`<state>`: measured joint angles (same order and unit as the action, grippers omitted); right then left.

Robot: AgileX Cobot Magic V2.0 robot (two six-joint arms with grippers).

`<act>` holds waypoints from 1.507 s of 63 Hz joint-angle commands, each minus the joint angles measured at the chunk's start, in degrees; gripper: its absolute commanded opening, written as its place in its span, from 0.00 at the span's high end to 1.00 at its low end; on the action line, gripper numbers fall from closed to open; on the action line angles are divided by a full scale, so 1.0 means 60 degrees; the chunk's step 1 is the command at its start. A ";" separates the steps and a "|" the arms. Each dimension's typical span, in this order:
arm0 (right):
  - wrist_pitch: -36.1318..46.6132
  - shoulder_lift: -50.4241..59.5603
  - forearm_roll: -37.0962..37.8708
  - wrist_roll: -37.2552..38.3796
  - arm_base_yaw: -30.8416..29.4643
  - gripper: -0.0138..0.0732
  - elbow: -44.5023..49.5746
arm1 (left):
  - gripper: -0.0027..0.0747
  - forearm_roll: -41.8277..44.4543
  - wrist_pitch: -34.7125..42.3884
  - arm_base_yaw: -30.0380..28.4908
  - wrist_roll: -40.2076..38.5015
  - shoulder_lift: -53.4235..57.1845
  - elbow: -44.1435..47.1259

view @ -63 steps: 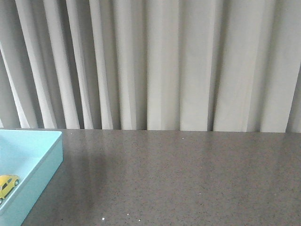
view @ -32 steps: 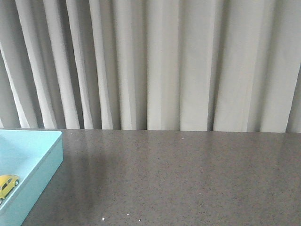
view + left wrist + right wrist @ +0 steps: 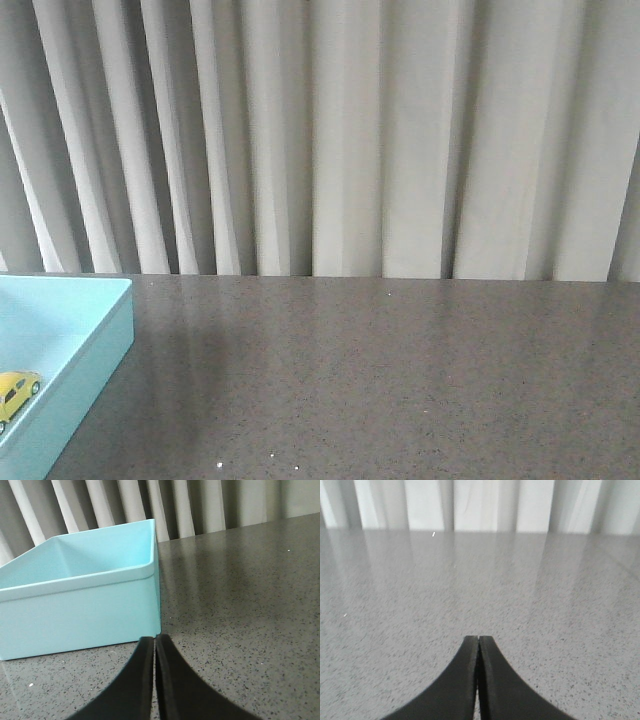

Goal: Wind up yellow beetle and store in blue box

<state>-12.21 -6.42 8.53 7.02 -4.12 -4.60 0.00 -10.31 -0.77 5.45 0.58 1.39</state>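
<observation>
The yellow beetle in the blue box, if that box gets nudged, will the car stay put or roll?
The yellow beetle sits on wheels on the blue box's smooth floor, so it probably rolls. It looks small and glossy, likely light and slippery.

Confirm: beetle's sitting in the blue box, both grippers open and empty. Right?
Not quite. The beetle is in the blue box, as the front view shows, but the left gripper and right gripper are shut, fingers pressed together and empty, as the wrist views show.
</observation>
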 commanded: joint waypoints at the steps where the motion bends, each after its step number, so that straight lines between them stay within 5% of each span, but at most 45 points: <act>1: 0.1727 0.0690 0.0036 -0.0028 -0.0216 0.85 0.0659 | 0.97 -0.0053 0.0634 0.0050 -0.0061 0.0158 -0.0083; 33: 0.1497 0.1228 -0.0076 -0.0101 -0.0216 0.85 0.1062 | 0.97 -0.0053 0.0634 0.0050 -0.0061 0.0158 -0.0083; 52: 0.2477 0.1277 -0.2032 -0.2273 -0.0216 0.85 0.1062 | 0.97 -0.0053 0.0634 0.0050 -0.0061 0.0158 -0.0083; 95: 0.2484 0.1277 -0.1962 -0.1835 -0.0216 0.85 0.1050 | 0.97 -0.0053 0.0634 0.0050 -0.0061 0.0158 -0.0083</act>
<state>-1.93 0.76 -3.43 -3.94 -5.11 1.53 0.00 -10.48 -0.77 5.45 0.64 1.39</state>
